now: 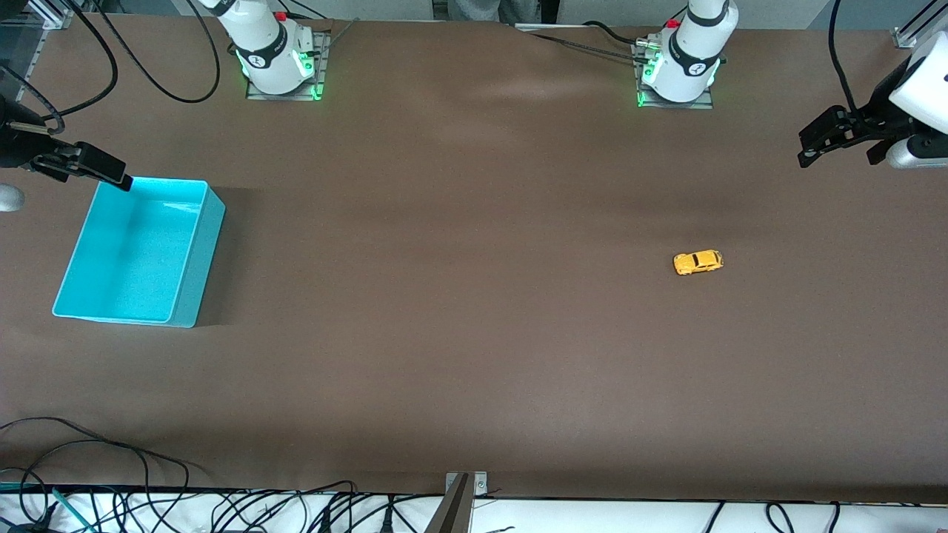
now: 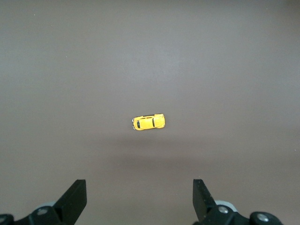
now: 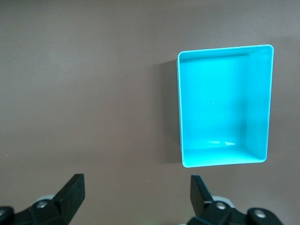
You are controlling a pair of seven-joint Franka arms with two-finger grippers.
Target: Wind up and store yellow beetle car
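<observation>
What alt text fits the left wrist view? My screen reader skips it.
A tiny yellow beetle car sits alone on the brown table, untouched. The left hand hangs above it, fingers spread wide open.

Just the background stuff here: a turquoise bin (image 1: 198, 259) sits open-topped on the brown table cover (image 1: 459, 311) toward the right arm's end of the table, its glossy floor and walls showing. A black cable loop (image 1: 178, 101) lies farther from the front camera than the bin. Nearer the camera than the bin, a tangle of black cables (image 1: 326, 514) runs along the white table edge, with a small metal bracket (image 1: 465, 485) in the middle of that edge.
</observation>
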